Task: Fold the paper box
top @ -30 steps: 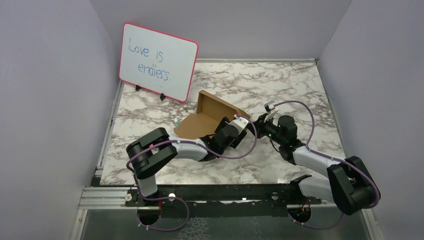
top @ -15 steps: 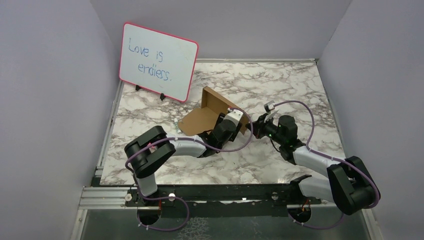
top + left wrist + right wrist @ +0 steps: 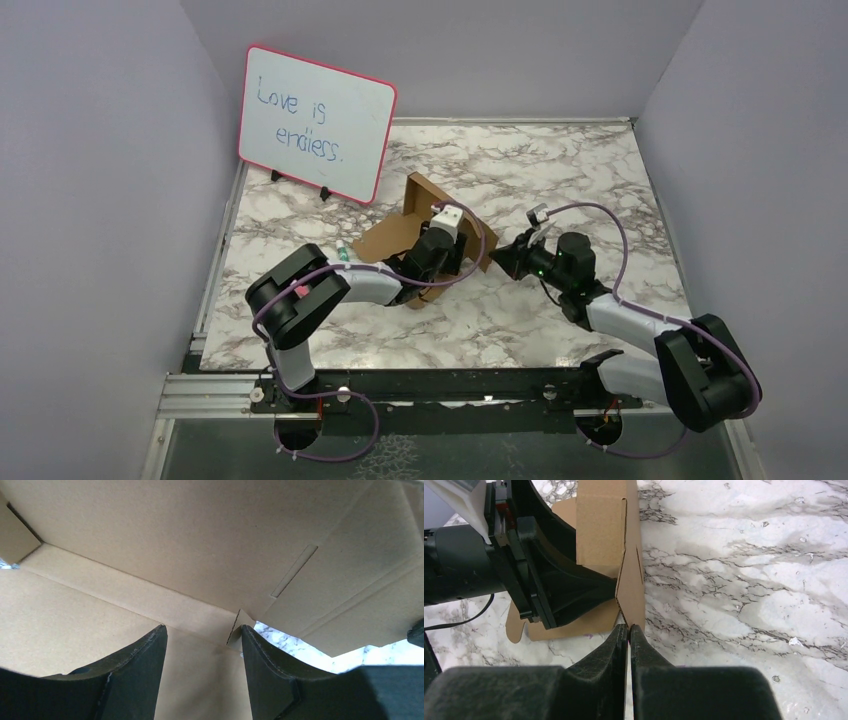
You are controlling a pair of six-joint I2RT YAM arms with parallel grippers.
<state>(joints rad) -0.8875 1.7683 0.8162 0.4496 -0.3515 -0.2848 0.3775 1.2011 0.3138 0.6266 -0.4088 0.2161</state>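
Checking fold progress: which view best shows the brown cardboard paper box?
Top external: the brown cardboard paper box shows nearly whole, one wall raised. Left wrist gives only inner creases; right wrist, one side flap.

The pink-framed whiteboard [image 3: 315, 125] reads "Love is endless." in blue handwriting.

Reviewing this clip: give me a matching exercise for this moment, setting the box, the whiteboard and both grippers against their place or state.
1. paper box
2. whiteboard
3. left gripper
4. right gripper

A. stands at the far left, handwriting on it
B. fingers apart, over bare cardboard
C. fingers almost together, tips at a cardboard edge
D. partly folded, one wall raised

Pairs: 1-D, 2-A, 3-B, 4-C
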